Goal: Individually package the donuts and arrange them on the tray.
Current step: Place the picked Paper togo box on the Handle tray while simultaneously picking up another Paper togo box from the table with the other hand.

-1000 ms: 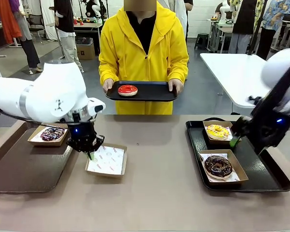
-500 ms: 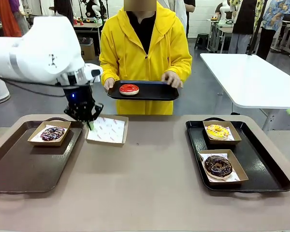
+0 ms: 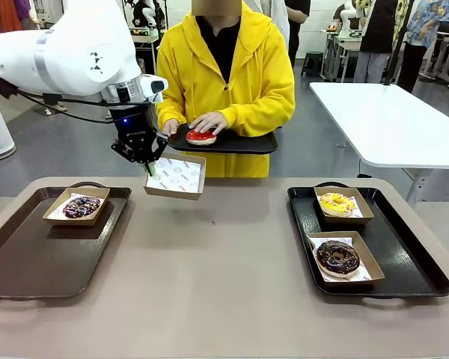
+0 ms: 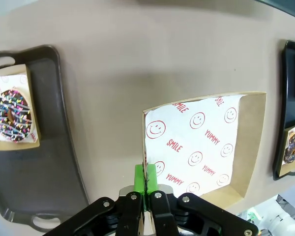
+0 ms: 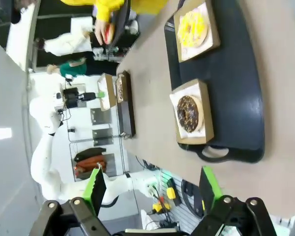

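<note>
The left gripper [image 3: 149, 166] pinches the rim of an empty paper-lined box [image 3: 176, 176], lifted off the table. Just beyond it, the person's hand [image 3: 207, 122] covers the red donut [image 3: 200, 137] on a held tray [image 3: 243, 142]. The right gripper [image 5: 150, 189] hangs open, clear of everything.

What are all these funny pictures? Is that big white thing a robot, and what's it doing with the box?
Yes, it's a robot with two arms. One picture looks across the table at a person in yellow. The other two come from little cameras on the robot's wrists, so they look tipped over.

The left gripper is like a two-finger hand. It is shut on the edge of an empty paper-lined box and holds it up in the air, near the person. The person's hand rests on a red donut on a black tray they carry.

On the table, a sprinkled donut sits on the brown tray. A yellow donut and a chocolate donut sit boxed on the black tray.

The right gripper is open, holding nothing.
</note>
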`<control>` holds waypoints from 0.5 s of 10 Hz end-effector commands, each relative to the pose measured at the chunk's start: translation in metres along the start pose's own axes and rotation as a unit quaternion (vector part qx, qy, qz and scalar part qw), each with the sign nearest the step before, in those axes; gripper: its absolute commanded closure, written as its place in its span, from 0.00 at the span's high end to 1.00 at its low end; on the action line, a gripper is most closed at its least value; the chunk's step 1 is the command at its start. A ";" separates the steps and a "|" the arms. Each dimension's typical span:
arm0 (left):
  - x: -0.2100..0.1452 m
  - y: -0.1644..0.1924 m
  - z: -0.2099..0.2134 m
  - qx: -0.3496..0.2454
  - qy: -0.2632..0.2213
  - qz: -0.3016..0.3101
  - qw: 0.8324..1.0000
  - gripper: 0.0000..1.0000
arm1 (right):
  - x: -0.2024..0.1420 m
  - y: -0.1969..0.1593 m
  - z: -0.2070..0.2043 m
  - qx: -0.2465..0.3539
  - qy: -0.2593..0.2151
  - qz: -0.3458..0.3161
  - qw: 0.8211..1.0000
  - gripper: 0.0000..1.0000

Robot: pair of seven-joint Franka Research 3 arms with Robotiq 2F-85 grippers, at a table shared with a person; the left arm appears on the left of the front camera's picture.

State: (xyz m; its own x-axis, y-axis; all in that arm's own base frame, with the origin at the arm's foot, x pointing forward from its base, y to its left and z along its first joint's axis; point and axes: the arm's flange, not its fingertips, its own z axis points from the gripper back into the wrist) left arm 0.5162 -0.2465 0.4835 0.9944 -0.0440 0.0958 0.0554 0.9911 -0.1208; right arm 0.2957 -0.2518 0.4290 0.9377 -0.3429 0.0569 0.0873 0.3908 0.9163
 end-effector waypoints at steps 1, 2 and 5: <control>0.022 -0.004 -0.004 0.018 0.013 0.002 1.000 0.00 | 0.009 -0.024 -0.004 0.017 -0.017 0.021 0.999 1.00; 0.030 -0.003 -0.008 0.020 0.018 0.004 1.000 0.00 | 0.009 -0.035 -0.008 0.017 -0.020 0.027 0.999 1.00; 0.049 0.003 -0.015 0.018 0.026 0.011 0.999 0.00 | 0.006 -0.046 -0.018 0.005 -0.028 0.051 0.998 1.00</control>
State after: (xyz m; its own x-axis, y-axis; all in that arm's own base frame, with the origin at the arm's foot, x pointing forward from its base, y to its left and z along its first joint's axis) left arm 0.5595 -0.2450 0.4657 0.9981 -0.0376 0.0482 0.0425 0.9935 -0.1053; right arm 0.3021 -0.2619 0.3830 0.9343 -0.3337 0.1252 0.0223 0.4052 0.9140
